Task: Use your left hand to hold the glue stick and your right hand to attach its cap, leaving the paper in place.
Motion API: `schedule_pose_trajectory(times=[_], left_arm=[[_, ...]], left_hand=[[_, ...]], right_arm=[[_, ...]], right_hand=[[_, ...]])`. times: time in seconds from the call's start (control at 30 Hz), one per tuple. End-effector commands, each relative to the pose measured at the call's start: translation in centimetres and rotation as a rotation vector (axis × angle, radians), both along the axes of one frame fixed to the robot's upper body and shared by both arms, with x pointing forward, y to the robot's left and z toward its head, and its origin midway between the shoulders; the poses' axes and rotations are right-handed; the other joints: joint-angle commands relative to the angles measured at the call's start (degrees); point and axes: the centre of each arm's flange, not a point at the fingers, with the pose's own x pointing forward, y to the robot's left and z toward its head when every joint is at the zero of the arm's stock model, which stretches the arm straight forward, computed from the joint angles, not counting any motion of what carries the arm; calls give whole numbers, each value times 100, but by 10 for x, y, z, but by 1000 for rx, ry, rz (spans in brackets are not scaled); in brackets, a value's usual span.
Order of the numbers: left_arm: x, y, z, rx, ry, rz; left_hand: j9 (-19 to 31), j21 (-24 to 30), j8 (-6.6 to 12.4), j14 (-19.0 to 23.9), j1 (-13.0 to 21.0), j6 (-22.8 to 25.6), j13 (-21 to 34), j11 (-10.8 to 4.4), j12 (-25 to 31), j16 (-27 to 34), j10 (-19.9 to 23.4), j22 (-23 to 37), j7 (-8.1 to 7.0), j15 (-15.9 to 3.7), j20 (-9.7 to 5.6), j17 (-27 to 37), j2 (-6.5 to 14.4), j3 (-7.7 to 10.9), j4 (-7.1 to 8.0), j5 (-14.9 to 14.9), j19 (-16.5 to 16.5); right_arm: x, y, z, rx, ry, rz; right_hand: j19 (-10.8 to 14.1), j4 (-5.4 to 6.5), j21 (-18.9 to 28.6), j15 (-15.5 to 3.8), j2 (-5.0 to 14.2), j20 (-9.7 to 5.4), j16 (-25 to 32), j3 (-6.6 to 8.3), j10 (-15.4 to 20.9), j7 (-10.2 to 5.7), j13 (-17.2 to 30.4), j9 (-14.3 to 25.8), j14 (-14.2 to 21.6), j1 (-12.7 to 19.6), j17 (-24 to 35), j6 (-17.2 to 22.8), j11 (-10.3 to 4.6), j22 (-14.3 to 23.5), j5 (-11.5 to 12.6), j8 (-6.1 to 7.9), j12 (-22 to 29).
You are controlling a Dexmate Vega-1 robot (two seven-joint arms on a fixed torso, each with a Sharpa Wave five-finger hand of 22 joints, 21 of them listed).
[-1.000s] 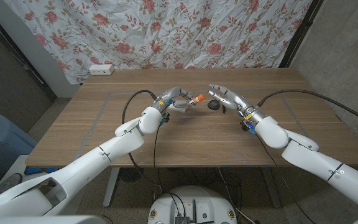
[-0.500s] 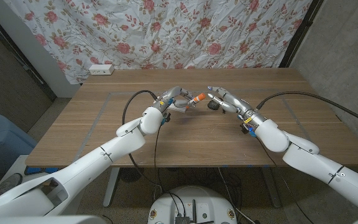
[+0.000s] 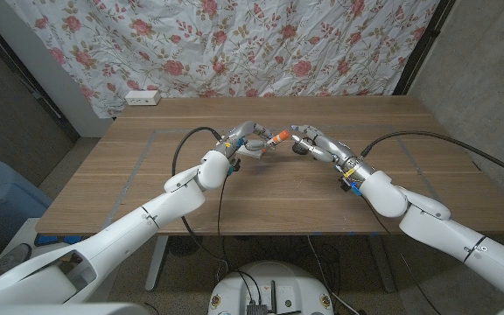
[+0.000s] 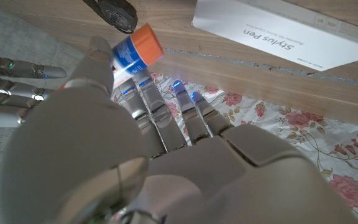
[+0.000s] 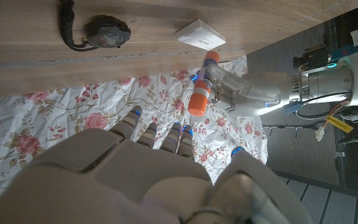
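A: Left hand (image 3: 246, 140) pinches the glue stick (image 3: 274, 139) above the surface (image 3: 147, 175), orange end aimed at the right hand (image 3: 315, 143), presumably so the cap can be reached.

B: Right hand's state?

A: Close by the stick's tip; it does not hold the cap. A white box (image 4: 278, 34) and a dark round object (image 5: 106, 31) lie on the surface beyond.

Matt wooden table (image 3: 269, 188), flowered cloth backdrop (image 3: 234, 44), glossy white plastic arm shells (image 3: 427, 219).
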Motion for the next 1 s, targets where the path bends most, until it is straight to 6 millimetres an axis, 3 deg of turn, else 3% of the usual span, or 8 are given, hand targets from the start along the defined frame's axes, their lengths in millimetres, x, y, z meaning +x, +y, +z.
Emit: schedule_pose_trajectory(times=[0.03,0.2,1.0], left_arm=[[-2,0,1,-4,-4,4],[-2,-1,1,-1,-5,-5],[-7,1,-5,-20,-2,9]], left_hand=[[17,26,16,7,-148,347,20,-272,24,25,319,21,-57,-903,-59,19,360,167,88,35,9],[17,26,11,1,-126,336,21,-273,23,24,315,21,-39,-901,-60,18,360,173,81,37,9],[20,25,7,-16,-43,336,22,-275,21,22,297,20,19,-896,-60,18,358,188,67,45,6]], right_arm=[[-1,2,-2,-27,5,-15],[-1,4,-2,-41,1,-15],[-5,8,-3,-70,-1,-16]], right_hand=[[-162,47,-32,4,23,-28,46,-11,53,1,14,13,-76,-104,10,40,9,20,36,33,50],[-276,41,-43,18,1,-42,42,-22,109,11,13,13,-104,-168,3,87,23,20,43,48,64],[-258,48,17,87,-9,-43,60,-36,203,57,12,13,-109,-343,-11,177,110,20,68,63,77]])
